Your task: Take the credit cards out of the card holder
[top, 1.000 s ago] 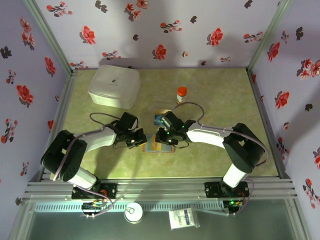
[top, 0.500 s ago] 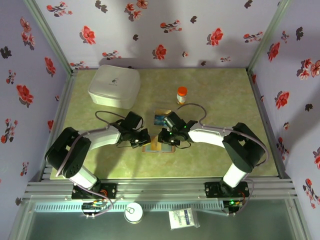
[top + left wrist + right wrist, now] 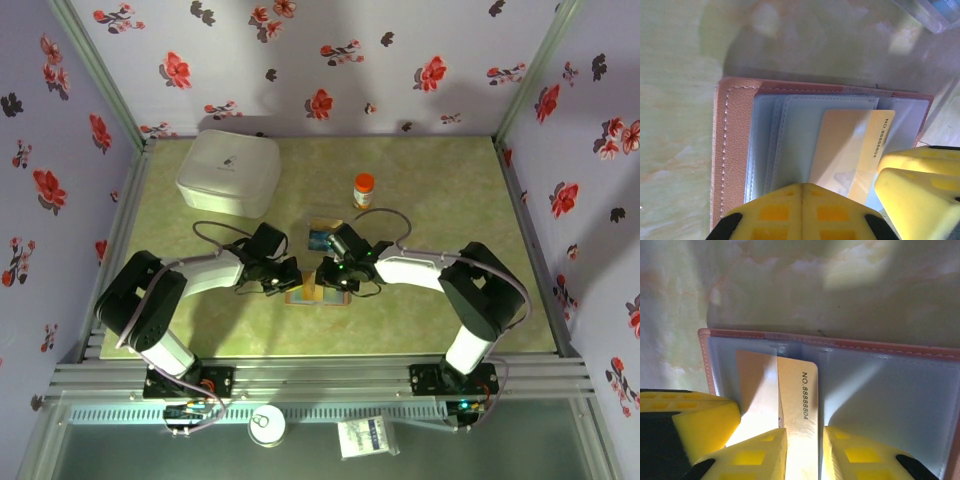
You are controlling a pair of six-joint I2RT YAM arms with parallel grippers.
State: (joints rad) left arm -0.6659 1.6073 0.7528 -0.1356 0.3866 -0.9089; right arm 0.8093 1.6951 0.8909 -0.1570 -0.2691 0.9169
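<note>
1. Green marbled table bears everything.
2. White lidded box sits at the back left, just beyond the left arm.
3. Brown card holder lies open and flat near the table's middle, clear sleeves facing up, between the two grippers.
4. Left gripper is clenched with its fingers together, the tips over the holder's sleeves.
5. Right gripper is open around the tan card's edge.
6. That card is partly out of its sleeve, one side tucked under the clear plastic.

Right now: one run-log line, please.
left gripper shut, tips over open card holder | right gripper open at yellow-tan card | card partly out of its clear sleeve
</note>
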